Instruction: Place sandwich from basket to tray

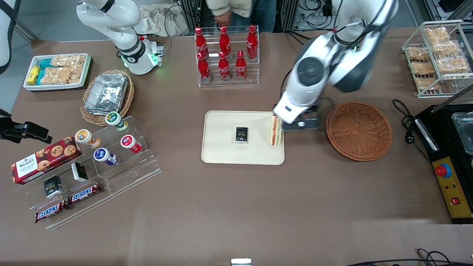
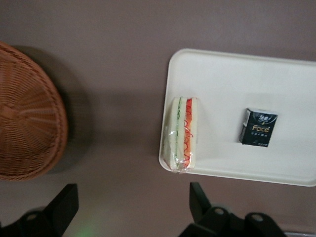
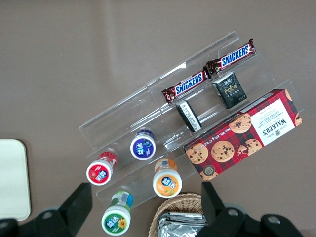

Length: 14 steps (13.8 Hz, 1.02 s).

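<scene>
The sandwich, a wrapped white wedge with red and green layers, stands on its edge on the cream tray, at the rim nearest the brown wicker basket. Nothing lies in the basket. My gripper hangs open over the bare table between tray and basket, holding nothing and clear of the sandwich. Its black fingers are spread wide. A small black box sits mid-tray.
A rack of red cola bottles stands farther from the front camera than the tray. Toward the working arm's end lie a black control box and a wire snack rack. Acrylic steps with cups and snacks lie toward the parked arm's end.
</scene>
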Each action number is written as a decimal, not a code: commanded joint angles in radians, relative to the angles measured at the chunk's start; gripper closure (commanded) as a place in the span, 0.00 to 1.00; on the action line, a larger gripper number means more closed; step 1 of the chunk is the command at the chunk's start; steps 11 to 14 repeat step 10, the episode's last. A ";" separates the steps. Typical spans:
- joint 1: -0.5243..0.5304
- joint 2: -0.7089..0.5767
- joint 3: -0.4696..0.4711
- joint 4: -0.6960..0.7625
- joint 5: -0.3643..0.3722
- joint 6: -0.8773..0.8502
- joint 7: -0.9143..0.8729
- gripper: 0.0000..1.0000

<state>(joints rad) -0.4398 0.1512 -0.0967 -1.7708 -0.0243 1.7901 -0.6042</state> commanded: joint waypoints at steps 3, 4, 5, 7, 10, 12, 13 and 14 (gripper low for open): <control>0.142 -0.085 -0.008 0.071 0.003 -0.082 0.053 0.00; 0.179 -0.129 -0.009 0.059 0.004 -0.115 0.093 0.00; 0.244 -0.184 -0.011 0.044 0.004 -0.161 0.195 0.00; 0.320 -0.223 -0.008 0.045 0.003 -0.245 0.387 0.00; 0.365 -0.231 -0.015 0.042 0.037 -0.253 0.406 0.00; 0.365 -0.231 -0.015 0.042 0.037 -0.253 0.406 0.00; 0.365 -0.231 -0.015 0.042 0.037 -0.253 0.406 0.00; 0.365 -0.231 -0.015 0.042 0.037 -0.253 0.406 0.00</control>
